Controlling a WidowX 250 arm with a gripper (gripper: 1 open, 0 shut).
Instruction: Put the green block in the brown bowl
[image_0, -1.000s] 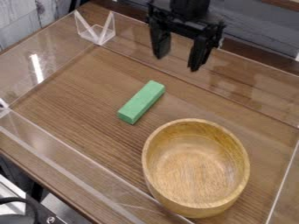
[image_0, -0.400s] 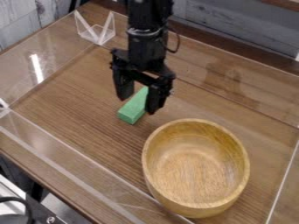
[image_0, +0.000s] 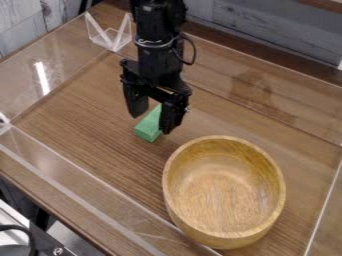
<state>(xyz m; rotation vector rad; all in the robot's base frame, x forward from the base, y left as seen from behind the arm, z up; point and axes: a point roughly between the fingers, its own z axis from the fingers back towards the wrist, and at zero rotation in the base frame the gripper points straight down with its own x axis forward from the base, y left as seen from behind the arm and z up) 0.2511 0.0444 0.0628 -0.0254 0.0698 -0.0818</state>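
- My gripper (image_0: 155, 117) hangs from a black arm (image_0: 158, 35) that comes down from the top of the view, and it points straight down at the wooden table (image_0: 80, 120).
- My jaws stand wide apart, one dark finger on each side of the green block (image_0: 148, 125), and they hold nothing.
- The green block lies flat on the table between my fingers; only its near end shows, and the rest is hidden behind my gripper.
- I cannot tell whether my fingertips touch the table or the block.
- The brown bowl (image_0: 225, 232) sits on the table near the block, toward the lower right of the view, upright, with its pale wood grain showing inside.
- The block and the bowl lie close together but do not touch; the block is outside the bowl, just beyond its upper-left rim.
- A low clear plastic wall (image_0: 38, 150) runs round the table.
- A small clear plastic stand (image_0: 110, 35) sits at the far left corner, well apart from my gripper.
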